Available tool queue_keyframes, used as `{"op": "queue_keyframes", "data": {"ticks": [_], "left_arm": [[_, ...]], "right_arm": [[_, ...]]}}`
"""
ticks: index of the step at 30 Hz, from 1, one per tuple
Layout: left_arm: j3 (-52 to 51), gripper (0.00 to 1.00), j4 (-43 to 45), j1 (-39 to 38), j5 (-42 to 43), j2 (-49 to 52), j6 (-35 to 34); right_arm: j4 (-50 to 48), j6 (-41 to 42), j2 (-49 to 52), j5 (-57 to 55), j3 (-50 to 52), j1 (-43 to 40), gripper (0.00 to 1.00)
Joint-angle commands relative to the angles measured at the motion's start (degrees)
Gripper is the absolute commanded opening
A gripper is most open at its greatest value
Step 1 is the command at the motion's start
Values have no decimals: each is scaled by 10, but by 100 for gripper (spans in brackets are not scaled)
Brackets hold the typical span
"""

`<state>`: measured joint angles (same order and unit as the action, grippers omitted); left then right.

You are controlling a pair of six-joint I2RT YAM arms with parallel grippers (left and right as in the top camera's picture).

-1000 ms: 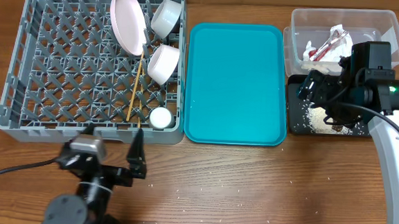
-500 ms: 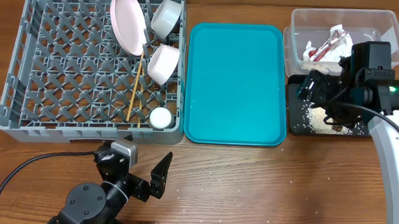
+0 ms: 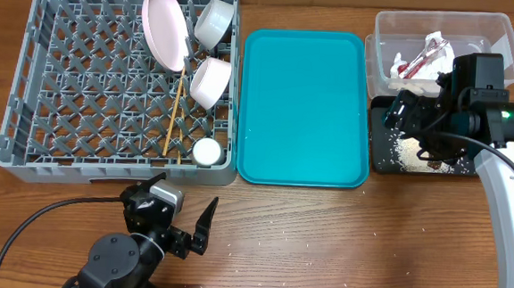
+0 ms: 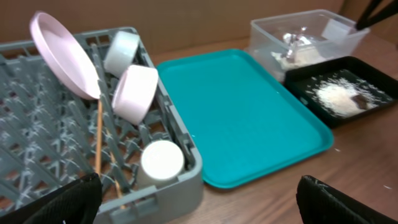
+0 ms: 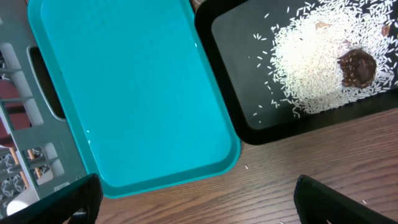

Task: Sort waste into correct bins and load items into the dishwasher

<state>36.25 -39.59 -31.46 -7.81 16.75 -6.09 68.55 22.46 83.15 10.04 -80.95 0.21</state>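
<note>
The grey dish rack (image 3: 29, 76) holds the pink plate (image 3: 163, 28), two white bowls (image 3: 214, 22) (image 3: 211, 81), the small cup (image 3: 206, 151) and the chopsticks (image 3: 176, 112). They also show in the left wrist view: plate (image 4: 62, 56), cup (image 4: 162, 160). The clear tub (image 3: 496, 34) holds the white-and-red wrapper (image 3: 420, 57). The black tray (image 3: 383, 156) holds rice (image 5: 317, 62) and the brown lump (image 5: 356, 67). My left gripper (image 3: 177, 212) is open and empty over the table in front of the rack. My right gripper (image 3: 416, 131) is open and empty above the black tray.
The teal serving tray (image 3: 304, 107) lies between the rack and the bins, with nothing on it. Stray rice grains (image 3: 260, 242) are scattered over the wooden table in front. A black cable (image 3: 29, 219) trails from the left arm.
My left gripper has pulled back from the rack's front edge toward the table's near side and turned to the right. The right arm has not moved.
</note>
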Motion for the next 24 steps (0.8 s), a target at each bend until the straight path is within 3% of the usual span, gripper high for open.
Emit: {"op": "queue_keyframes", "data": {"ticks": [1,4,9,19,24], "left_arm": [[-49,100,36,43,-30,-5,49],[-94,100,112,102,-21,-6,53],[-173,100,243,190,62,-51,140],[-249,100,275,307,91,-160,178],[-306,100,377,320,94,-166,205]], "right_arm": [[-3,-2,-1,-6,0,2,100],[-3,-2,-1,-6,0,2,100],[-3,-2,-1,-6,0,2,100],[-3,-2,-1,-6,0,2,100],[-3,-2,-1,-6,0,2,100]]}}
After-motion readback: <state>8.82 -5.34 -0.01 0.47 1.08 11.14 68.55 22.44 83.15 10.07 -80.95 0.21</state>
